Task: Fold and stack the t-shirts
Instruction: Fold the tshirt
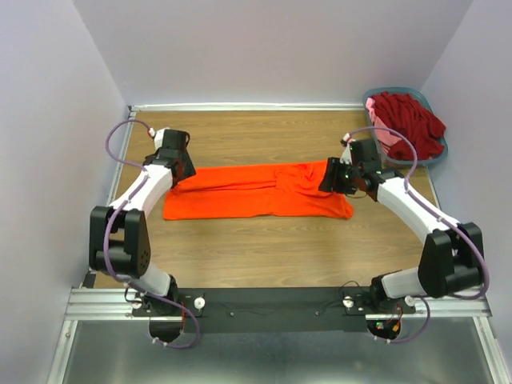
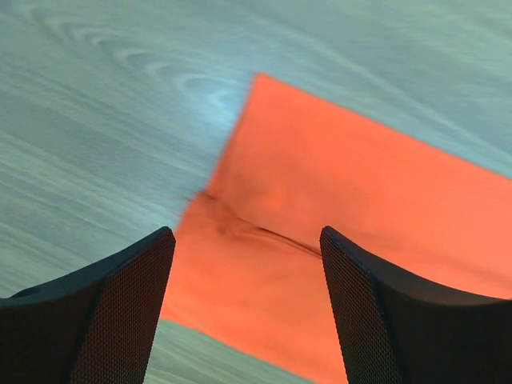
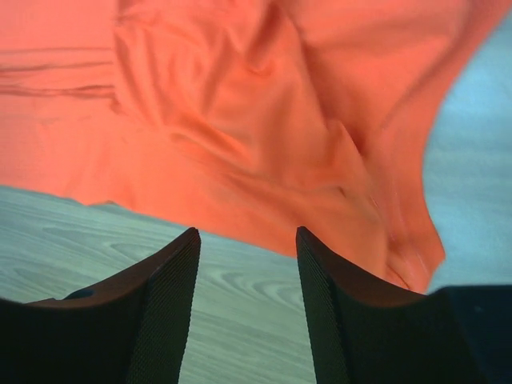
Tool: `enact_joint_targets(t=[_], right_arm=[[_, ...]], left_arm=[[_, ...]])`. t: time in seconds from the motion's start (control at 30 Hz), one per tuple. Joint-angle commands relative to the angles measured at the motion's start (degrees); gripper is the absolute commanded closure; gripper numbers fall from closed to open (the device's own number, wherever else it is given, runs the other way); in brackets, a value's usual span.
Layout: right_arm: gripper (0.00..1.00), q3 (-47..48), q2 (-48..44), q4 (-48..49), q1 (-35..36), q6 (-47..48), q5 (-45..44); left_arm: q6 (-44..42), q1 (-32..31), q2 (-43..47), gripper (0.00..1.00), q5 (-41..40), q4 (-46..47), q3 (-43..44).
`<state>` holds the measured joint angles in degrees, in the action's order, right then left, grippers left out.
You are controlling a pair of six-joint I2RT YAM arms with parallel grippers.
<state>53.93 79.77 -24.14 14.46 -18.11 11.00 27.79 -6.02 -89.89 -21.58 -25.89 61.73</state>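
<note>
A bright orange t-shirt (image 1: 252, 190) lies as a long folded strip across the middle of the wooden table. My left gripper (image 1: 178, 166) is open and empty over the shirt's left end; the left wrist view shows orange cloth (image 2: 336, 208) with a crease between the spread fingers (image 2: 128, 304). My right gripper (image 1: 334, 178) is closing and empty over the rumpled right end; the right wrist view shows wrinkled orange cloth (image 3: 240, 104) just beyond the fingers (image 3: 164, 304). A dark red t-shirt (image 1: 412, 120) and a pink one (image 1: 387, 138) lie heaped in the basket.
A grey-blue plastic basket (image 1: 441, 154) stands at the table's back right corner, close behind the right arm. White walls enclose the table on three sides. The metal rail (image 1: 272, 304) carrying both arm bases runs along the near edge.
</note>
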Motion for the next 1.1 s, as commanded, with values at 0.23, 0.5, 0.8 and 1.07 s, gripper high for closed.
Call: enact_joint_targets(t=[0.23,0.5,0.8,1.07], right_arm=[[0.49,12.06,14.88,3.75,2.24,-0.79,-5.3],[0.49,19.28,26.14,6.12,1.1,0.97,-2.14],[0.48,20.51,28.16,7.35,-1.18,0.09,2.43],[0.48,21.74,28.78,7.44,-1.63,0.18,4.55]], left_arm=[[5.25,-16.65,4.81,0.18,17.43,14.71,-1.62],[3.15,-23.77,-9.14,0.2,25.71,23.78,9.18],[2.36,-28.51,-23.83,0.3,24.57,23.96,20.61],[1.3,-29.49,-28.41,0.41,22.02,21.14,23.08]])
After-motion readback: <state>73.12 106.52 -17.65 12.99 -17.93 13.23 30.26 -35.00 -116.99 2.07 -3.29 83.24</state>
